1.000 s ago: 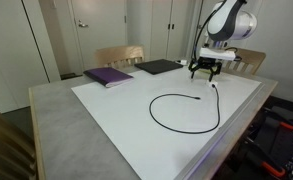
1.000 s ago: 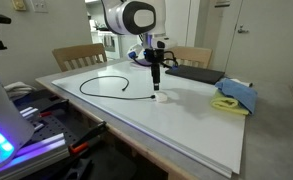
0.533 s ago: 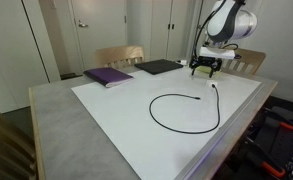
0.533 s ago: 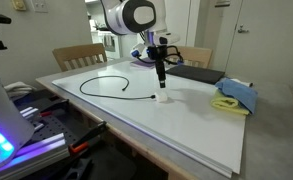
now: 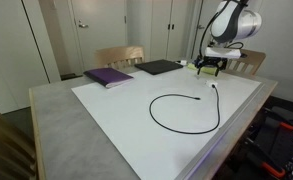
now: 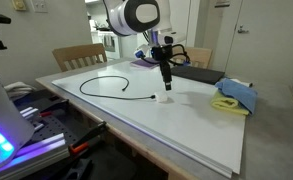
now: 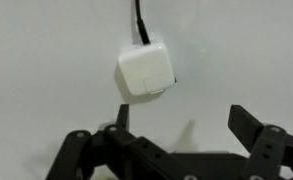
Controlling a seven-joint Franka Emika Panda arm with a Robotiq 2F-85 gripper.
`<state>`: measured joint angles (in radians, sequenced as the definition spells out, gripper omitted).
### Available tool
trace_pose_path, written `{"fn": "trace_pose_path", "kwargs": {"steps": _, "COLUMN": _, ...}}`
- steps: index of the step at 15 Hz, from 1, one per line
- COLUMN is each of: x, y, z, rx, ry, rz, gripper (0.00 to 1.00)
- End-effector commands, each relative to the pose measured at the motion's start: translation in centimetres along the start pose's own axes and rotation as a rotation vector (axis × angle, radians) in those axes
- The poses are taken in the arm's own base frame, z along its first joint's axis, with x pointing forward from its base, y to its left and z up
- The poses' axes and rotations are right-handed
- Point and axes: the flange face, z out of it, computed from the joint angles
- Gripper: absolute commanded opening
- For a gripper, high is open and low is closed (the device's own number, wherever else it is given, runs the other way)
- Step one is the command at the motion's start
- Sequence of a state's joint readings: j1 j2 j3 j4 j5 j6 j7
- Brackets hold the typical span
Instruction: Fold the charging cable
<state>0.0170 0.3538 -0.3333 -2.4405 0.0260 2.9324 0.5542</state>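
The charging cable (image 5: 186,112) lies in an open loop on the white table top (image 5: 116,105), and it shows as a curve (image 6: 106,83) in both exterior views. Its white plug (image 7: 146,72) rests flat on the table, with the black cord (image 7: 139,18) running off the top of the wrist view. In the exterior views the plug (image 5: 214,86) (image 6: 164,98) sits just below my gripper (image 5: 210,68) (image 6: 167,78). The gripper (image 7: 184,122) hovers above the plug, open, with nothing between its fingers.
A purple book (image 5: 108,76) and a flat black pad (image 5: 161,67) lie at the far side of the table. A blue and yellow cloth (image 6: 236,97) lies at the table's edge, well away from the plug. Wooden chairs (image 5: 119,55) stand behind the table.
My gripper has drifted up and slightly away from the plug toward the black pad. It stays open. The cable and plug have not moved.
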Motion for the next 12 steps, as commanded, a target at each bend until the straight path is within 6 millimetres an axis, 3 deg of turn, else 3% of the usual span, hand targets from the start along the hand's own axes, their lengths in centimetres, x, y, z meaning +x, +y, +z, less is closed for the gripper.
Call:
{"fn": "trace_pose_path", "kwargs": {"steps": 1, "x": -0.3, "y": 2.3, "z": 0.2, "rx": -0.016, "ry": -0.039, "rz": -0.054, "gripper": 1.00}}
{"fn": "trace_pose_path", "kwargs": {"steps": 7, "x": -2.0, "y": 3.8, "z": 1.5, "rx": 0.019, "ry": -0.086, "rz": -0.075, "gripper": 1.00}}
{"fn": "trace_pose_path", "kwargs": {"steps": 12, "x": -2.4, "y": 3.0, "z": 2.2, "rx": 0.070, "ry": -0.112, "rz": -0.054, "gripper": 1.00}}
